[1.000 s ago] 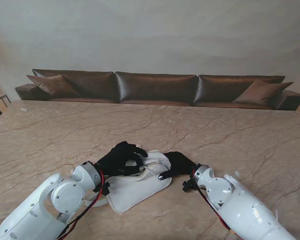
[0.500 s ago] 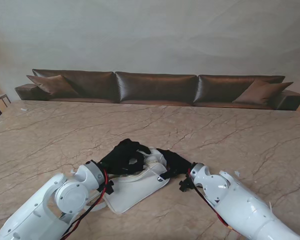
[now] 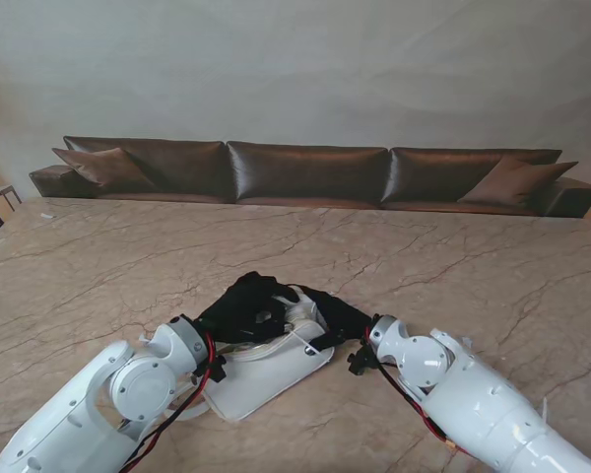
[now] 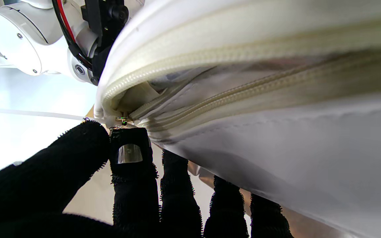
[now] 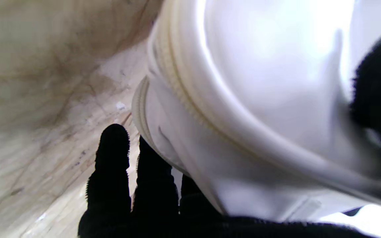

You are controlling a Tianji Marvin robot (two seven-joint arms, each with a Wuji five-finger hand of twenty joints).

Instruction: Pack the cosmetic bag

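Observation:
The white cosmetics bag point(image 3: 271, 372) lies near me at the table's middle, its far edge raised between both hands. My left hand point(image 3: 244, 305), in a black glove, grips that raised edge from the left. In the left wrist view its fingers point(image 4: 134, 185) curl under the bag point(image 4: 276, 132), with thumb and forefinger at the small metal zipper pull point(image 4: 121, 120). The cream zipper point(image 4: 230, 49) gapes partly open. My right hand point(image 3: 337, 317) holds the bag's right end; its fingers point(image 5: 150, 198) sit under the bag point(image 5: 260, 99) and the thumb lies over it. I cannot see what is inside.
The beige marble table point(image 3: 453, 266) stretches far ahead and to both sides. A long brown leather sofa point(image 3: 305, 172) with cushions stands beyond its far edge, against a plain wall.
My right hand has slid left and opened wider at the bag's right end. The left hand has shifted slightly right, and the bag's far edge has bunched up between the two hands.

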